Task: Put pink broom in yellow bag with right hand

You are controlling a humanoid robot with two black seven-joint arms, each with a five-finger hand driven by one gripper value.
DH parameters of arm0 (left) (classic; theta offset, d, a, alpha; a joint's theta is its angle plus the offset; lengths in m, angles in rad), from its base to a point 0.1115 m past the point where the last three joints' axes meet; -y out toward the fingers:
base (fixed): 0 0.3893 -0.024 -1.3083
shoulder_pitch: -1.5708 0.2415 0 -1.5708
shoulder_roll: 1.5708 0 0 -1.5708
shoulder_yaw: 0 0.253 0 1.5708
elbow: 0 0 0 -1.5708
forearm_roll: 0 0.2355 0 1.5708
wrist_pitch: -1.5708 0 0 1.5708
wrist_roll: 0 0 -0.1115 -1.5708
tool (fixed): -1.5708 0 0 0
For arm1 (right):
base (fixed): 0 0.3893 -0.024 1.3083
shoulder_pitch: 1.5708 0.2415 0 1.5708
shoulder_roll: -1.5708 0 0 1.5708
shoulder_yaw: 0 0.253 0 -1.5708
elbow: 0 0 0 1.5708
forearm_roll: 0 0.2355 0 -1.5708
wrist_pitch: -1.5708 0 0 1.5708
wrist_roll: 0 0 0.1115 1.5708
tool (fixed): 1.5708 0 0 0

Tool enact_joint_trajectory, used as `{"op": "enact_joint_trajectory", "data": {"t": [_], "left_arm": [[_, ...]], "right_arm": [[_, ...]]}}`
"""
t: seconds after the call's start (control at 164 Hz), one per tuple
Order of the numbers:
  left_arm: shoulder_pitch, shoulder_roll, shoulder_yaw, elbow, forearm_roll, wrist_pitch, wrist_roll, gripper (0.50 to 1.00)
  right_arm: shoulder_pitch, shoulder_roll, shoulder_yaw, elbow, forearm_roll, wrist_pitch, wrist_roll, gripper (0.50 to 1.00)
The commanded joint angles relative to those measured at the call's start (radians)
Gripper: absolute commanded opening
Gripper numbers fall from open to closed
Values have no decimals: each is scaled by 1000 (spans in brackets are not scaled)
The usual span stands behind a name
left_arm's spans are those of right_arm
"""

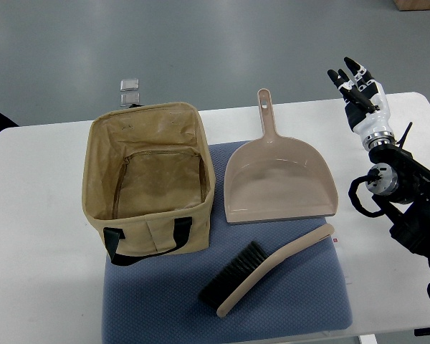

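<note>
The pink broom (261,271), a hand brush with black bristles and a curved pale pink handle, lies on the blue-grey mat (301,294) at the front centre. The yellow bag (149,175), a tan fabric tote with black handles, stands open and upright on the mat's left part; nothing shows inside it. My right hand (355,82) is raised at the far right, above the table's back edge, fingers spread and holding nothing. It is well apart from the broom. A bit of the left arm shows at the left edge.
A pink dustpan (278,179) lies on the mat between the bag and my right arm, its handle pointing away. The white table (36,236) carries everything. Two small clear objects (130,89) sit on the floor behind the bag.
</note>
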Motion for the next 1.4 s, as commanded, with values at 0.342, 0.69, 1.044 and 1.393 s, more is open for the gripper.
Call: {"op": "enact_joint_trajectory", "data": {"t": [0.342,0.69,1.044,1.393], "left_arm": [[0,0,0,14,0,0,1,1000],[0,0,0,11,0,0,1,1000],[-5,0,2,11,0,0,1,1000],[-6,0,2,13,0,0,1,1000]], "right_arm": [[-2,2,-3,0,0,-1,0,930],[0,-4,-6,0,0,0,0,930],[15,-14,-5,-2,-11,-5,-2,930],[23,-87,-35,11,-18,-18,3,930]]}}
